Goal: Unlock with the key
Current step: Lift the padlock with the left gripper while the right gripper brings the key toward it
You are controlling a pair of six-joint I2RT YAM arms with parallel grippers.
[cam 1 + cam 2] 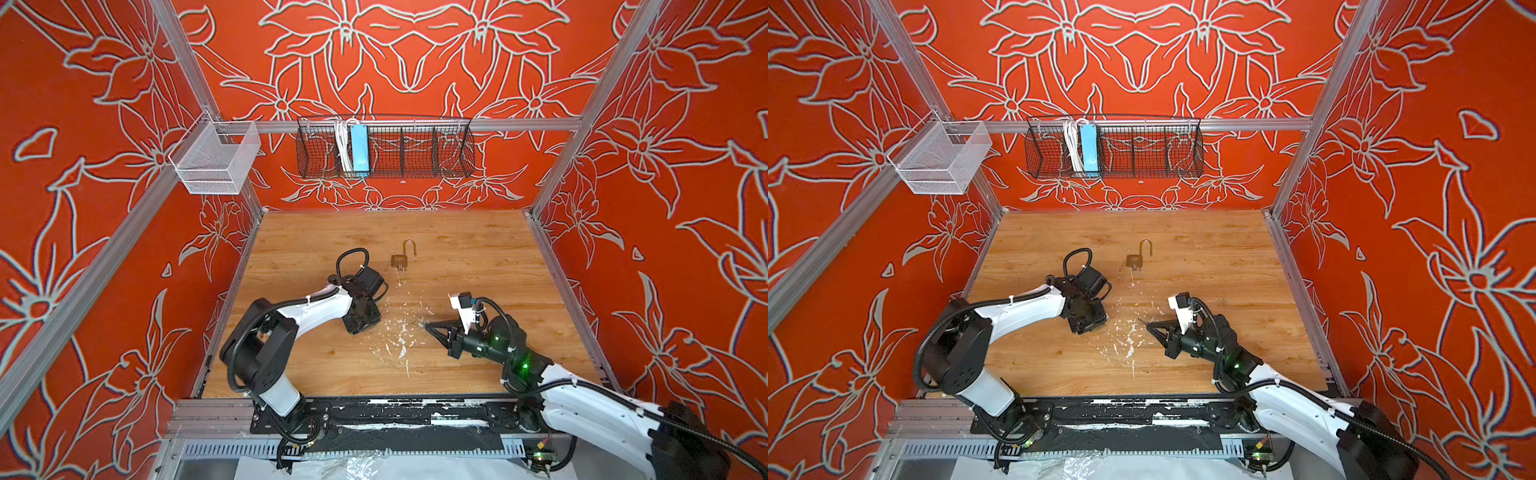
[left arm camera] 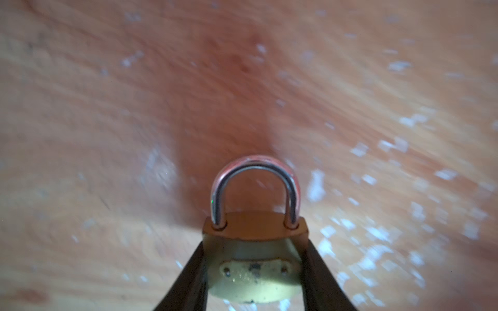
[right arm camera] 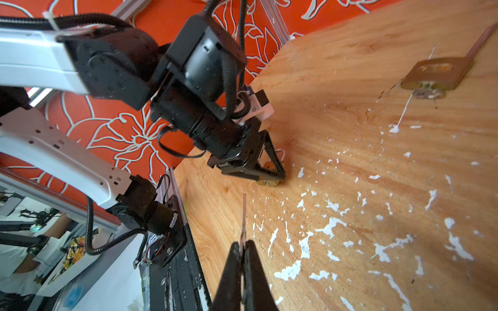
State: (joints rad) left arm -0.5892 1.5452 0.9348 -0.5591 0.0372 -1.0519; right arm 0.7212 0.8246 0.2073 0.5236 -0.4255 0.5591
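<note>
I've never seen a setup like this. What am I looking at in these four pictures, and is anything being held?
Two robot arms with pincer grippers work over a wooden table. Both top views look down on the whole booth from above. The other two pictures come from cameras on the arms' wrists.

The left gripper is clamped on the brass body of a closed padlock, seen close up in the left wrist view. The right gripper is shut on a key, with the blade pointing forward.

Farther back on the table lies an open padlock with a second key in its keyhole. White flecks mark the tabletop.
</note>
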